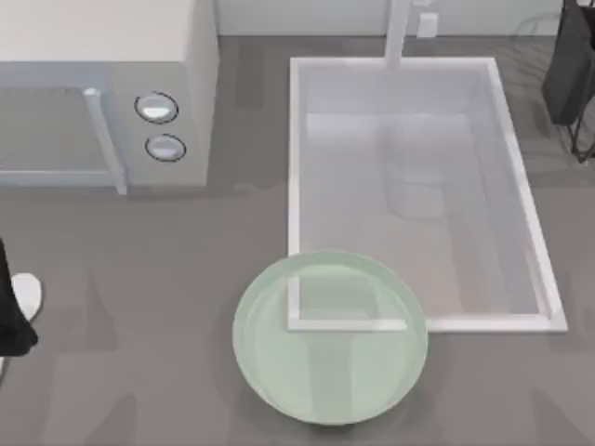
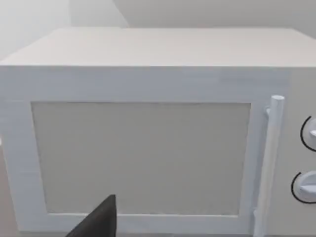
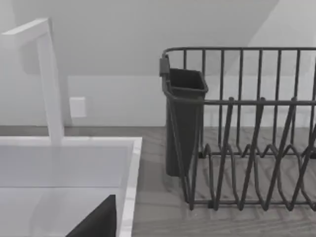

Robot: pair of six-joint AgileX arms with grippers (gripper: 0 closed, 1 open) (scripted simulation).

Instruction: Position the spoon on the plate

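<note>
The pale-green plate (image 1: 330, 336) sits at the near middle of the table, overlapping the near-left corner of the white sink (image 1: 521, 195), and I cannot find the spoon, so a reach could easily start toward the wrong spot. The left arm (image 1: 11, 311) waits at the left edge facing the microwave (image 2: 143, 133), the right arm faces the dish rack (image 3: 247, 133). Whether either gripper is spread or closed, I cannot tell.
</note>
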